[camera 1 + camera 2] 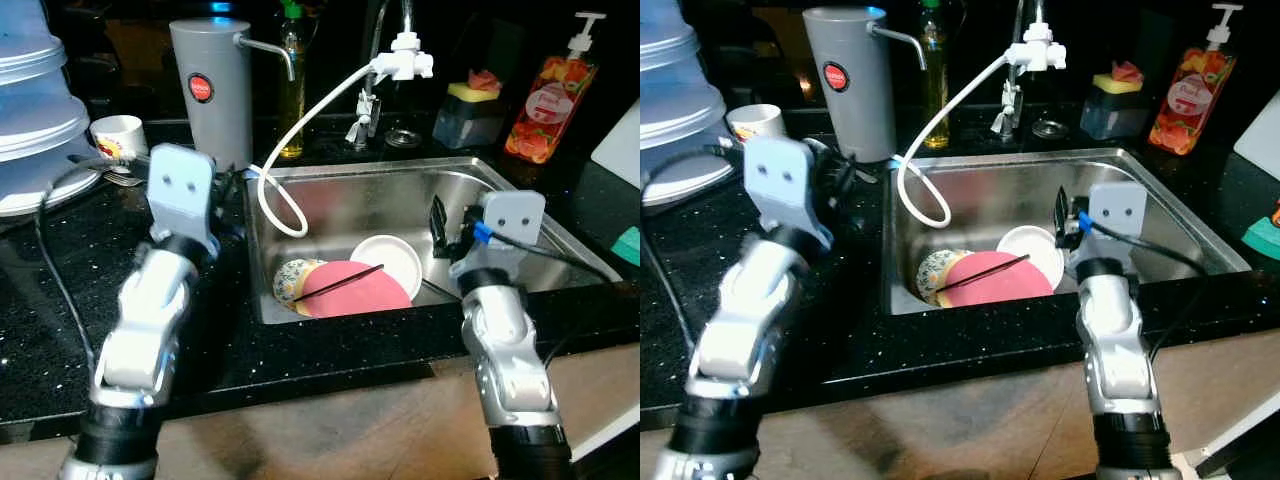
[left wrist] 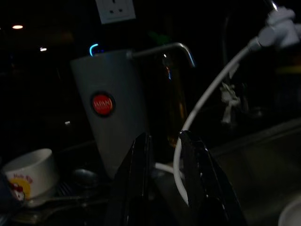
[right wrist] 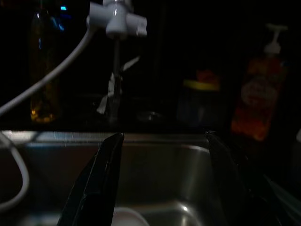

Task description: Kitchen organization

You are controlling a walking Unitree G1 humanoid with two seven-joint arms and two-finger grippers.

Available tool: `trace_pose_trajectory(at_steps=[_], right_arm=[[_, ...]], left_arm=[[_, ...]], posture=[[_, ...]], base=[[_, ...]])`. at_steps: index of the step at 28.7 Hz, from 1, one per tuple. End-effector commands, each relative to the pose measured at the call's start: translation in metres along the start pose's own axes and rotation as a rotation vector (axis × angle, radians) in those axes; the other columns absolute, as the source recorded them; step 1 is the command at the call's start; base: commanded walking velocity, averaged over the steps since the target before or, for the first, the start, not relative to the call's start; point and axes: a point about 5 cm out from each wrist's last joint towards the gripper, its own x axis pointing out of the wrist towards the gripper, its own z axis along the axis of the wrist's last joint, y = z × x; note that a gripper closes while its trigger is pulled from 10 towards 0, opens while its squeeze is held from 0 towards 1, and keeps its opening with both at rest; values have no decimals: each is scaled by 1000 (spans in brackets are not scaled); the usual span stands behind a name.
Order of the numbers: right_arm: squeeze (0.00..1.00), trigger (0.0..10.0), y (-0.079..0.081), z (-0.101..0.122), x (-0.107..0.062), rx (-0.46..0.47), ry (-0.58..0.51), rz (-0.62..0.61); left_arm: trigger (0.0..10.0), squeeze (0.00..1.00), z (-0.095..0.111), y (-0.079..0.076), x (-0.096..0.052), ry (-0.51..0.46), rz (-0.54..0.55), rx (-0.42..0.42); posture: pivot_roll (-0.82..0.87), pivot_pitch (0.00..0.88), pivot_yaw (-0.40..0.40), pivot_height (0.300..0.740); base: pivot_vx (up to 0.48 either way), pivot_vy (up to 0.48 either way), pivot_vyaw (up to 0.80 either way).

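Steel sink (image 1: pixel 520 205) with pink plate (image 1: pixel 357 289), white bowl (image 1: pixel 392 260); right tool (image 3: pixel 162 183) agape, left tool (image 2: pixel 164 188) nearly closed.

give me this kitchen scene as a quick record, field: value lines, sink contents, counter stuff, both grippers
sink: pink plate with a black chopstick across it, white bowl, patterned bowl
hose: white hose runs from the tap adapter and loops into the sink
counter: grey water dispenser, white mug, soap pump bottle, sponge holder
left gripper: above the counter by the sink's left rim, fingers nearly closed, holding nothing
right gripper: open, over the sink
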Motion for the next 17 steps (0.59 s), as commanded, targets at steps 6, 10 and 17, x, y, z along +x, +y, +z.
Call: trace_pose_trajectory(at_steps=[6, 10, 17], right_arm=[[0, 10000, 12, 58, 7, 111, -173, 230], [0, 10000, 19, 75, 18, 169, -221, 295], [0, 10000, 38, 46, 35, 207, -106, 283]], left_arm=[[10000, 0, -2, 50, 41, 182, 149, -53], [10000, 0, -15, 65, 61, 272, 181, -30], [10000, 0, -45, 83, 66, 432, 232, 19]], posture=[[87, 7, 3, 740], [78, 19, 19, 740], [103, 64, 30, 740]], base=[[0, 0, 0], [0, 0, 0], [0, 0, 0]])
